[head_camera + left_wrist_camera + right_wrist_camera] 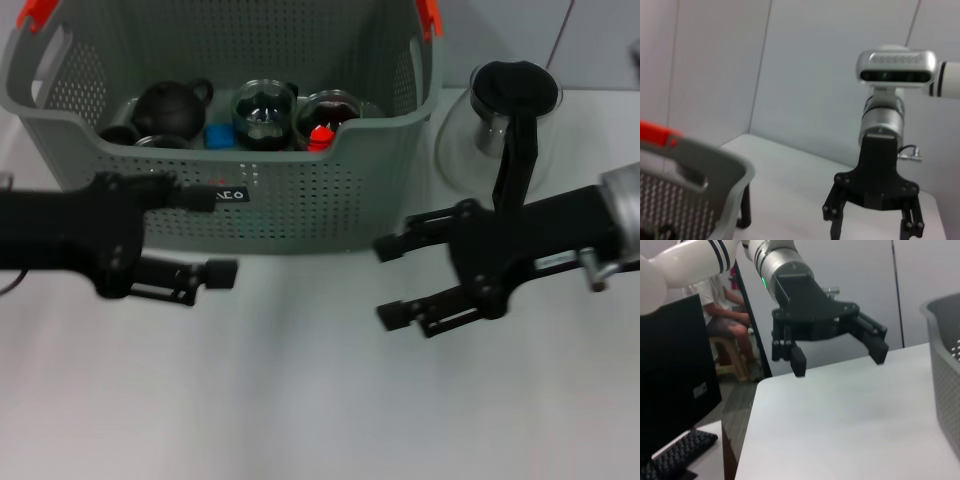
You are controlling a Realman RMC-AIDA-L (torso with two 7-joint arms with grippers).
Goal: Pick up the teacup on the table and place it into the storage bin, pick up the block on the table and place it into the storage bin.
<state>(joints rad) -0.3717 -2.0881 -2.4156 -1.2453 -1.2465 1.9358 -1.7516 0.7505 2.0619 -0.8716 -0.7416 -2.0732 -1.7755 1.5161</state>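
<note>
Hovering over bare table [300,400] in the lower half of the head view, both grippers carry nothing. The left gripper [222,234] sits at centre left, just in front of the storage bin [300,200], its two fingers spread wide; the right wrist view shows the same left gripper [839,359] with pads far apart and nothing between them. The right gripper [388,281] sits at centre right, also spread wide and empty, and it appears again in the left wrist view, where the right gripper [872,231] hangs above the white surface at lower right.

As a judgement, the task looks finished or nearly so: no teacup or block lies loose on the table in any view, and the bin, filling the upper left and centre of the head view, already holds a dark round teapot [170,108] at its left, a blue block [219,135] beside it, a glass cup [265,113] with a dark inside at centre, and another glass cup [330,115] with a red block [320,135] at its near edge (whether in it or just against it I cannot tell). A glass teapot [505,125] with a black handle stands outside, at upper right, just beside the bin.

The next move likely calls only for drawing both arms back clear of the bin's wall without brushing the glass teapot.
</note>
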